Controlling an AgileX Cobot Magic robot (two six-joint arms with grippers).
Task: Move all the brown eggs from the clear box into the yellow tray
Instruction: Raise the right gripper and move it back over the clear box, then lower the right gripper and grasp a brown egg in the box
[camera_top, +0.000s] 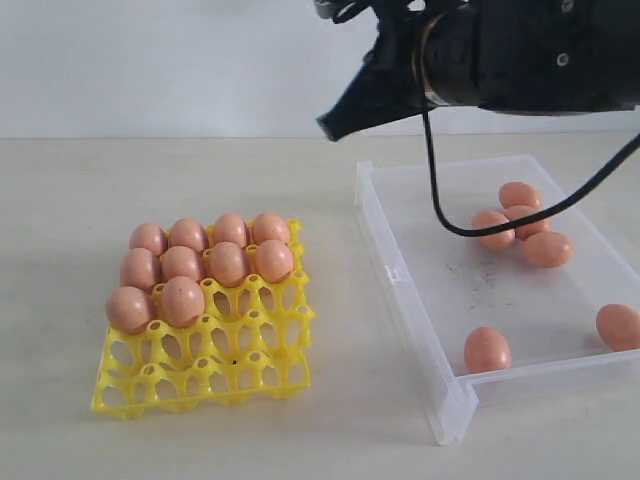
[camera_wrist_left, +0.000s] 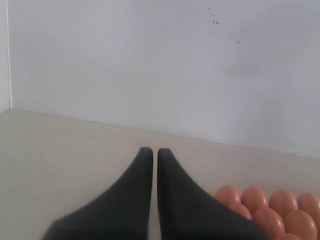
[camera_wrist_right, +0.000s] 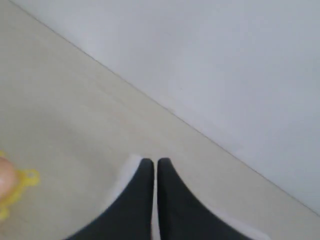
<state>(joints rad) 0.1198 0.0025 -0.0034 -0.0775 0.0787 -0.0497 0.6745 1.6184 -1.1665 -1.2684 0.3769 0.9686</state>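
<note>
Pale surface (camera_top: 60, 200), white wall. Right fingers (camera_wrist_right: 142, 200) pressed together, empty, raised. Six brown eggs (camera_top: 548, 249) lie loose in the clear box (camera_top: 400, 270) below them, yellow tray (camera_top: 200, 380) off to their left. Risk: smooth eggs could roll from a pinch.

Sixteen brown eggs (camera_top: 228, 263) in all. Ten sit in the one yellow tray (camera_top: 200, 372) at about 8 o'clock on the counter (camera_top: 330, 420), in rows of four, four and two. Six lie loose in the one clear box (camera_top: 450, 300) at about 3 o'clock.
</note>
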